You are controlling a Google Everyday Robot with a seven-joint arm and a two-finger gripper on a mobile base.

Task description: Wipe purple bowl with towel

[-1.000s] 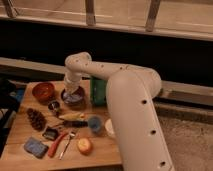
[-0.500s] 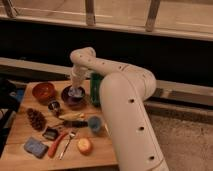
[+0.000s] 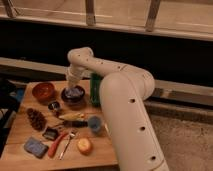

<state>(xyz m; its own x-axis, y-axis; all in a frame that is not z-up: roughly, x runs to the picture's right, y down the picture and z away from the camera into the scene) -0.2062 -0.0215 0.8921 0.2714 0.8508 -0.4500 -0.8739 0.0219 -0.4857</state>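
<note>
The round dark purple bowl (image 3: 73, 96) sits on the wooden table (image 3: 100, 150), just right of the round orange-red bowl (image 3: 43, 91). Inside the purple bowl lies the small pale blue-lavender towel (image 3: 74, 92). The white arm's gripper (image 3: 73, 83) reaches down at the purple bowl's rim, right above the towel. A brown pine cone (image 3: 36, 119) lies in front of the orange-red bowl, and a flat blue rectangular sponge (image 3: 35, 147) lies farther forward, near the table's front edge.

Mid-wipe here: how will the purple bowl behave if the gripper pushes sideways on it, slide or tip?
Probably slide: the purple bowl looks low and wide, resting flat on the smooth wooden table. It looks rigid, so it shouldn't flex. The gripper above the towel pressing down may steady it. The orange bowl sits nearby.
</note>
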